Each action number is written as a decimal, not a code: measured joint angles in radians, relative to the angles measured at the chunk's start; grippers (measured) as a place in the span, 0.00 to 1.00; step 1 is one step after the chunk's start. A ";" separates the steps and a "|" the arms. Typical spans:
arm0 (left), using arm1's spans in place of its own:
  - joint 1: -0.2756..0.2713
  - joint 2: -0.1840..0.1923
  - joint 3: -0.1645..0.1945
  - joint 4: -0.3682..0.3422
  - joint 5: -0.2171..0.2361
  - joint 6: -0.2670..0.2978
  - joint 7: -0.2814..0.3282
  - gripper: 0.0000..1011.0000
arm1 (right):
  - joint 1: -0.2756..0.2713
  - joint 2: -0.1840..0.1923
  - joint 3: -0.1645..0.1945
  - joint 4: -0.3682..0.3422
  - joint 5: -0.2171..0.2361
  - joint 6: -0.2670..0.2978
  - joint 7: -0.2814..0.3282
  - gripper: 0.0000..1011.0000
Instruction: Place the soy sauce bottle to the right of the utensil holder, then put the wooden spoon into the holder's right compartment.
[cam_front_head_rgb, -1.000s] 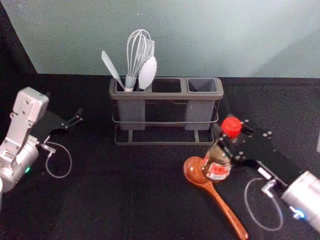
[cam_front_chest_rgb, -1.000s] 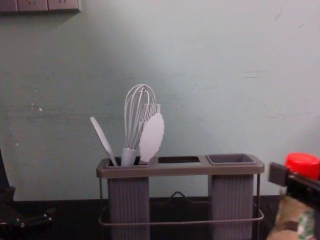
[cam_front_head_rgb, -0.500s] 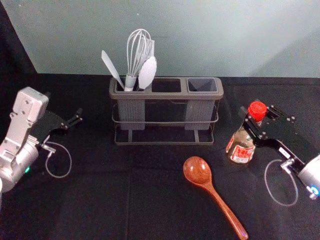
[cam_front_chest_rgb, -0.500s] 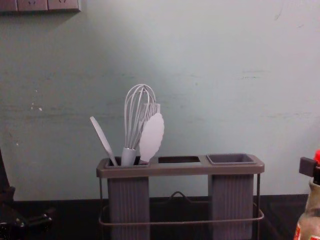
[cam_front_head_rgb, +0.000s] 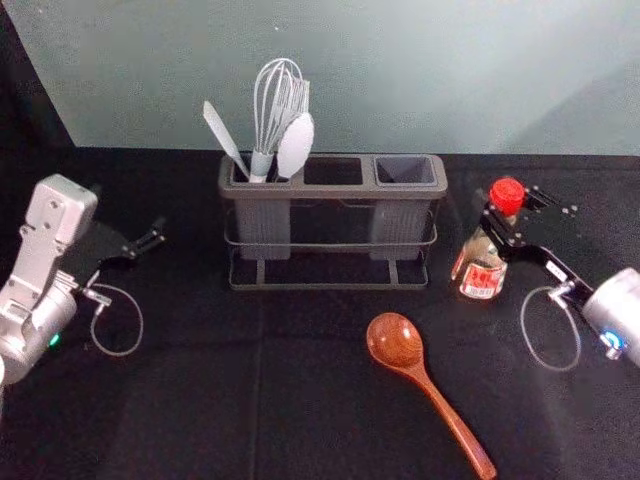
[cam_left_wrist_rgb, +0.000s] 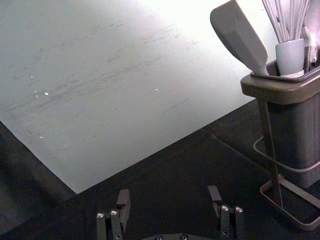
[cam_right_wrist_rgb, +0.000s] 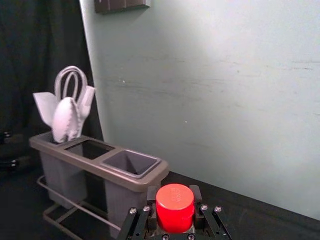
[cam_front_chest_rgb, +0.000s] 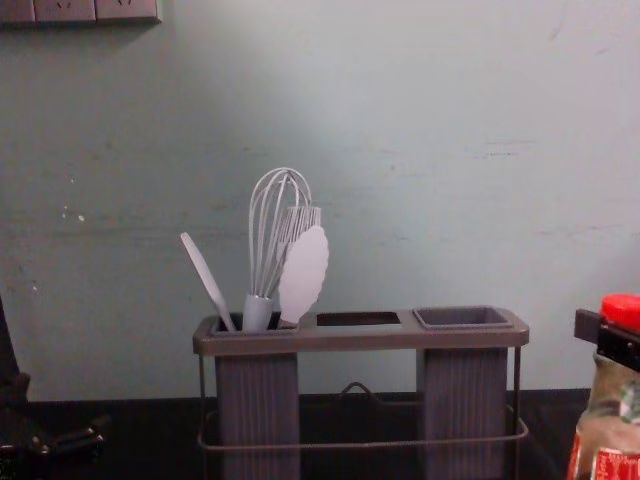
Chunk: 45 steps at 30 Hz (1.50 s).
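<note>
Gripping the bottle (cam_front_head_rgb: 482, 278) by its neck, just under the red cap (cam_front_head_rgb: 507, 194), the right gripper (cam_front_head_rgb: 508, 215) is at the right of the scene, its fingers closed on the glass from either side. The bottle stands cap up, to the right of the holder (cam_front_head_rgb: 335, 193), near its right end but apart from it; whether its base touches the tabletop (cam_front_head_rgb: 200, 400) cannot be told. The right wrist view shows the cap between the fingers.

The spoon (cam_front_head_rgb: 395, 342) lies on the tabletop, nearer than the holder and the bottle. Its bowl is at the far left end, and its handle (cam_front_head_rgb: 455, 425) slants towards the near right.

The holder stands upright at the far side of the tabletop, before the wall (cam_front_head_rgb: 400, 80). Its left compartment carries a whisk (cam_front_head_rgb: 275, 105), a spatula (cam_front_head_rgb: 222, 135) leaning left, a brush (cam_front_chest_rgb: 305, 216) and a white scalloped tool (cam_front_head_rgb: 296, 146).

The left gripper (cam_front_head_rgb: 128, 212) is parked at the left, well apart from the holder, its fingers open with a wide gap between them
</note>
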 joint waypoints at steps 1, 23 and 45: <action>0.000 0.000 0.000 0.000 0.000 0.000 0.000 1.00 | 0.005 -0.002 -0.001 0.005 -0.002 0.001 -0.001 0.38; 0.000 0.000 0.000 0.000 0.000 0.000 0.000 1.00 | 0.148 -0.071 -0.029 0.191 -0.028 -0.036 0.003 0.38; 0.000 0.000 0.000 0.000 0.000 0.000 0.000 1.00 | 0.224 -0.100 -0.050 0.309 -0.016 -0.059 0.035 0.38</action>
